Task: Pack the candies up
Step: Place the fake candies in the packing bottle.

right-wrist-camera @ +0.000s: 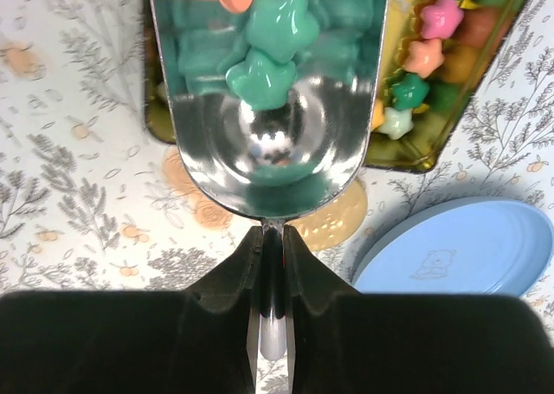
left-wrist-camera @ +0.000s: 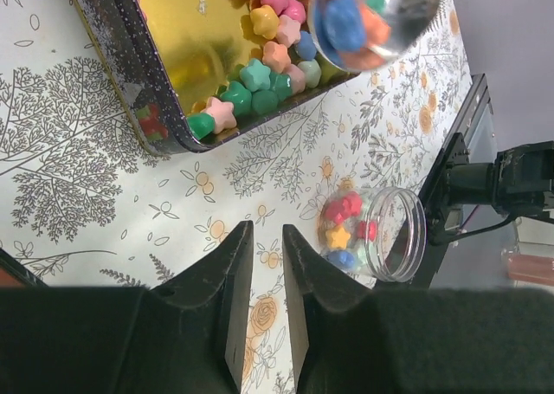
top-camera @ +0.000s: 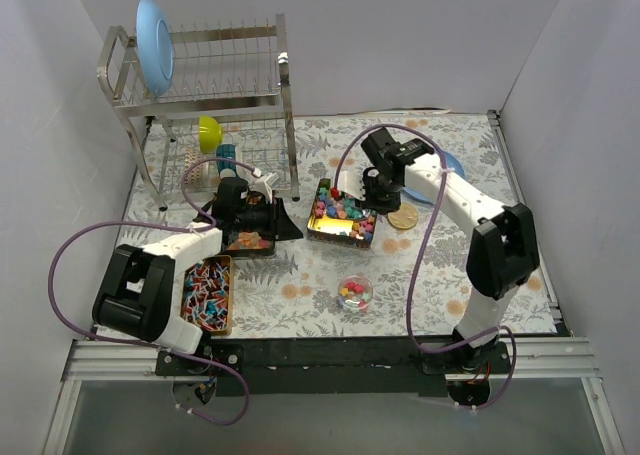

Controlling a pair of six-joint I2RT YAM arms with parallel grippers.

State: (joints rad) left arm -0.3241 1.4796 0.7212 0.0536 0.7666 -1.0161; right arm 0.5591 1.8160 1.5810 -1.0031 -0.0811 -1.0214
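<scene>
Floral cloth [top-camera: 300, 305] covers the table, and white walls close it in on three sides.

The right gripper [right-wrist-camera: 271, 240] is pressed together on the thin handle of a metal scoop [right-wrist-camera: 268, 151], pinching it just behind the bowl. In the bowl lie a few of the candies [right-wrist-camera: 268, 56]: green stars and at least one orange one. The scoop hangs over the near end of an open tin [left-wrist-camera: 108, 48] with a gold inside, where a heap of star candies in pink, yellow, green and orange lies against one side. Just beside the tin sit a gold disc [right-wrist-camera: 333, 225], perhaps a lid, and a blue plate [right-wrist-camera: 450, 255].

Nearer the arm bases, apart from the tin, a small clear jar [left-wrist-camera: 394, 264] stands open on the cloth. It holds only a handful of candies in red, yellow and blue, and most of it is unfilled. The left gripper [left-wrist-camera: 267, 229] hovers over bare cloth just left of the open tin, its fingers a narrow slit apart with nothing between them. Farther left lies a second tin [top-camera: 229, 295] of wrapped sweets, and a dish rack [top-camera: 200, 85] stands at the back.

I judge the packing to be at an early stage. One load is lifted but not yet over the jar, many candies remain in the tin, and the jar is neither full nor closed.
</scene>
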